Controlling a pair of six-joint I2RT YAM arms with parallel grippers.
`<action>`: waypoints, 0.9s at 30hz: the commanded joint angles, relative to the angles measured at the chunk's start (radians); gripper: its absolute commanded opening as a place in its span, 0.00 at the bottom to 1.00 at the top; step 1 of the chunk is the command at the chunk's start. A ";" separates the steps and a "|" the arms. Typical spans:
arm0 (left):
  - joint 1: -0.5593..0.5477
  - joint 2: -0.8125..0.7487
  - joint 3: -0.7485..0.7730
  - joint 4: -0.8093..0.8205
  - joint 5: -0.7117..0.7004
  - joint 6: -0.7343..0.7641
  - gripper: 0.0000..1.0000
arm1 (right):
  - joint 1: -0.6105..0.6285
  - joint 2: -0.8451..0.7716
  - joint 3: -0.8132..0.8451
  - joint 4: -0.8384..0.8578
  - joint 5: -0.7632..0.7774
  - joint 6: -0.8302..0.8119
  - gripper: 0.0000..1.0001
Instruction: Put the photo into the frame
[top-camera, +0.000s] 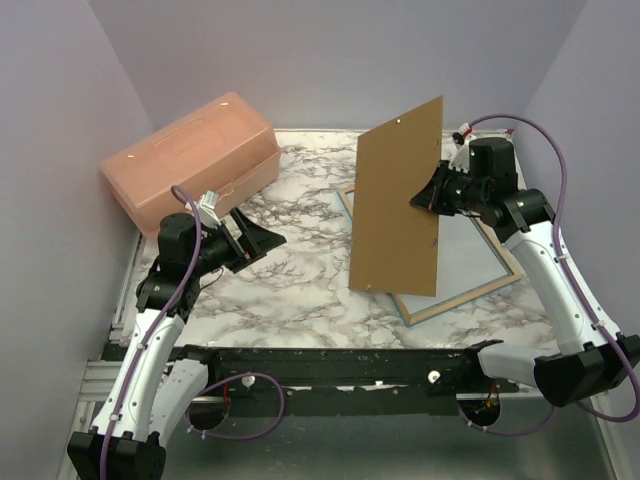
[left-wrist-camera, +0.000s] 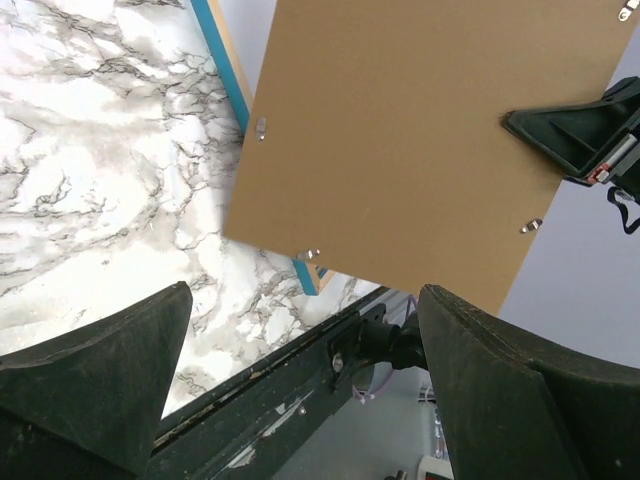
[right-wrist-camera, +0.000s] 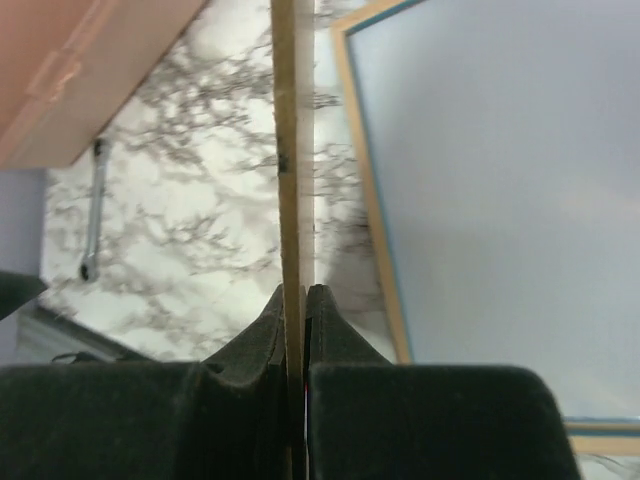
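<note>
My right gripper (top-camera: 425, 197) is shut on the right edge of the plain brown backing board (top-camera: 398, 200) and holds it upright above the table. The right wrist view shows the board (right-wrist-camera: 285, 150) edge-on between my closed fingers (right-wrist-camera: 330, 330), with a thin white strip along it; I cannot tell what it is. The frame (top-camera: 460, 297) lies flat under and right of the board, pale wood up, with a blue edge (left-wrist-camera: 225, 60). Its pane (right-wrist-camera: 500, 200) looks grey. The photo does not show in any view. My left gripper (top-camera: 265, 240) is open and empty, left of the board (left-wrist-camera: 420, 150).
A pink lidded plastic bin (top-camera: 190, 160) stands at the back left. A small metal tool (right-wrist-camera: 93, 210) lies on the marble table (top-camera: 290, 290) near it. A black rail (top-camera: 340, 365) runs along the near edge. Lavender walls close in on three sides.
</note>
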 joint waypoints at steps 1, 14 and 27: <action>-0.008 0.019 -0.004 0.012 -0.004 0.011 0.98 | -0.002 -0.033 0.058 -0.038 0.270 -0.056 0.00; -0.112 0.118 0.022 0.030 -0.029 0.012 0.98 | -0.002 -0.082 0.136 -0.045 0.512 -0.046 0.00; -0.288 0.302 0.154 -0.040 -0.098 0.059 0.98 | -0.002 -0.078 0.066 -0.047 0.457 -0.048 0.00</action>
